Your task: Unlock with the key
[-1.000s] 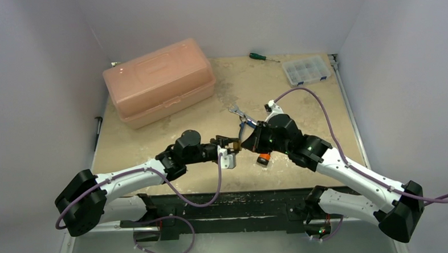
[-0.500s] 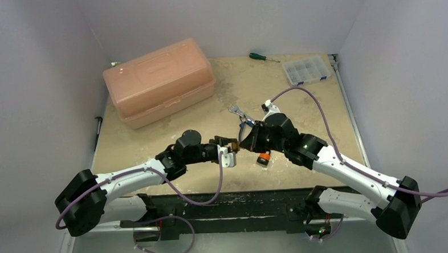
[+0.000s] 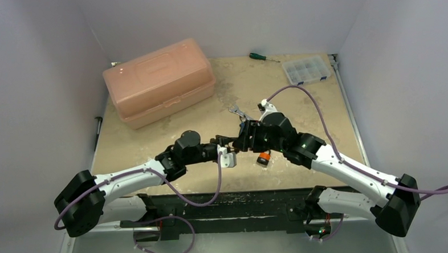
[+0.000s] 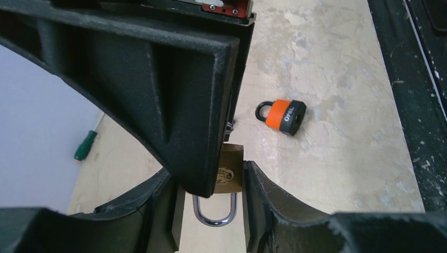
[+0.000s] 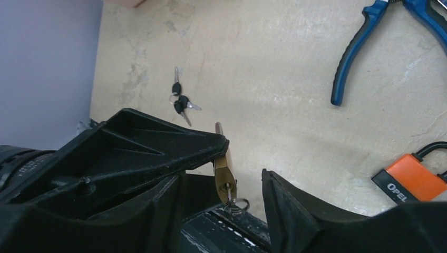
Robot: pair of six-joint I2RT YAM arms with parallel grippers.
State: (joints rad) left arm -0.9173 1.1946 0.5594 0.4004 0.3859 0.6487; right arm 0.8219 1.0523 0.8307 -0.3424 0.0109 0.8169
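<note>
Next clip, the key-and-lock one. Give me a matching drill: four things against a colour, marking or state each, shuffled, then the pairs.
Things:
1. brass padlock
2. orange padlock
3. pliers
4. screwdriver

Descriptions:
a. blue handles
b. green handle
c. lettered OPEL
d. gripped by the left pincer

Pairs: 1-d, 2-c, 3-a, 4-b

Soft, even light from above leaves faint shadows on the pale surface [image 3: 210, 113]. Wrist views go slightly soft on the dark fingers [image 4: 263, 211] near six o'clock.
</note>
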